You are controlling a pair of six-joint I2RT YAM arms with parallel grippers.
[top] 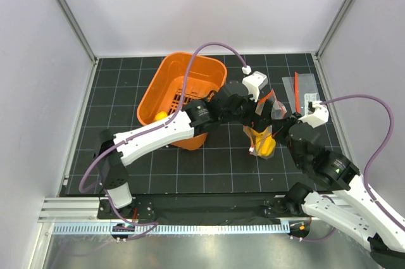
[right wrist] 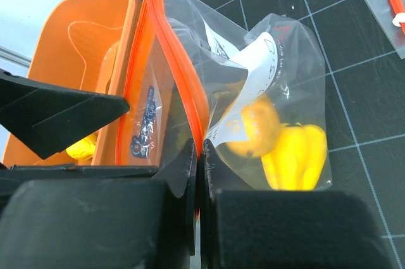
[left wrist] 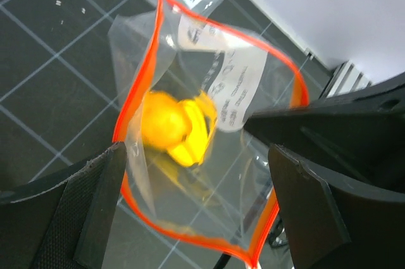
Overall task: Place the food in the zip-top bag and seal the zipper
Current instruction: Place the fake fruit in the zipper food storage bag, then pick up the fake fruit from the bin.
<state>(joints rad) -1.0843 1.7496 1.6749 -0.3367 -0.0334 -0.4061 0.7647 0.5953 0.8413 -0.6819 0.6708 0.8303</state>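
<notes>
Hanging just right of the orange basket (top: pixel 152 92) above the dark gridded mat (top: pixel 126 79): one zip-top bag (top: pixel 262 139), clear, mouth gaping.

- Zipper (right wrist: pixel 172 47): red-orange strip, unsealed, bowed into an open loop around the mouth.
- Food in the bag: one round orange piece (right wrist: pixel 256 126) and one yellow piece (right wrist: pixel 297 155), touching each other low in the pouch, beside a printed white slip (left wrist: pixel 237 82).
- Food outside the bag: one yellow piece (top: pixel 161 116) lying in the basket.
- Right gripper (right wrist: pixel 199 152): fingers pressed together, pinching the zipper edge of the bag.
- Left gripper (left wrist: pixel 196 155): poised over the open mouth, fingers spread wide to either side, gripping nothing.
- Second clear pouch (top: pixel 302 88): flat on the mat at the far right, red strip and white label, well apart from both grippers.
</notes>
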